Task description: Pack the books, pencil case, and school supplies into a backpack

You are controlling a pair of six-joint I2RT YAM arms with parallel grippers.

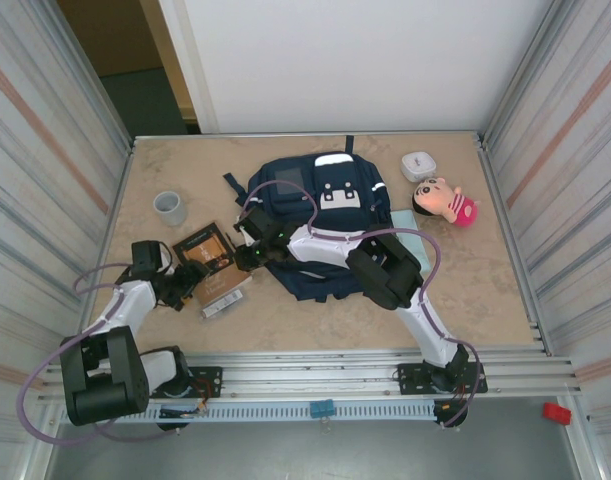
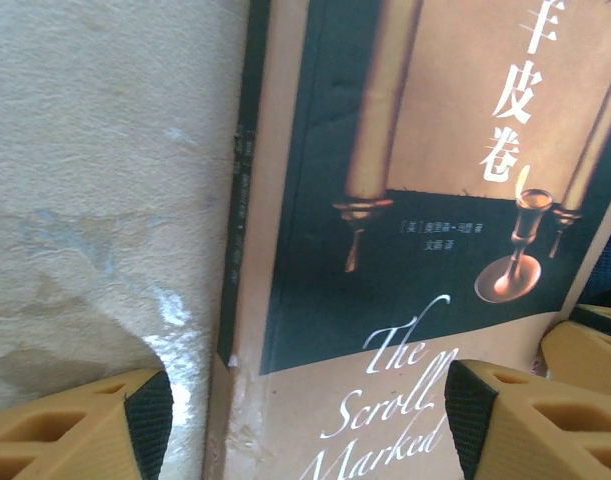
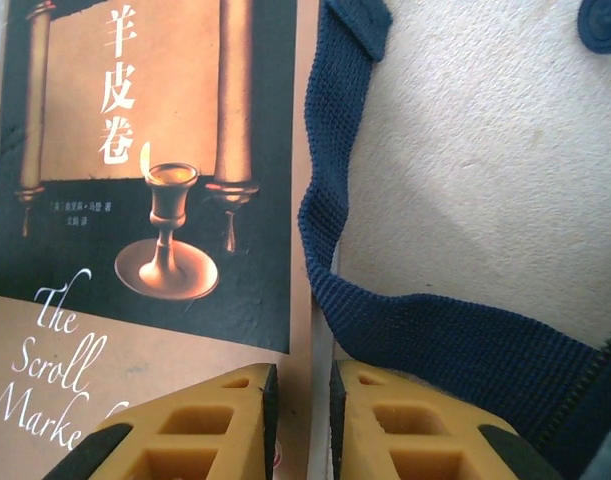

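Note:
A book with a dark cover and a scroll picture lies left of the navy backpack. My right gripper reaches across the backpack's front. In the right wrist view its jaws are nearly closed on the book's right edge, next to a blue backpack strap. My left gripper stands open astride the book's spine, one finger over the table, one over the cover. The teal pencil case lies partly under the right arm.
A grey cup stands at the back left. A small white case and a pink-clothed doll lie right of the backpack. A small silver-grey bar sits by the book's near edge. Metal walls close in both sides.

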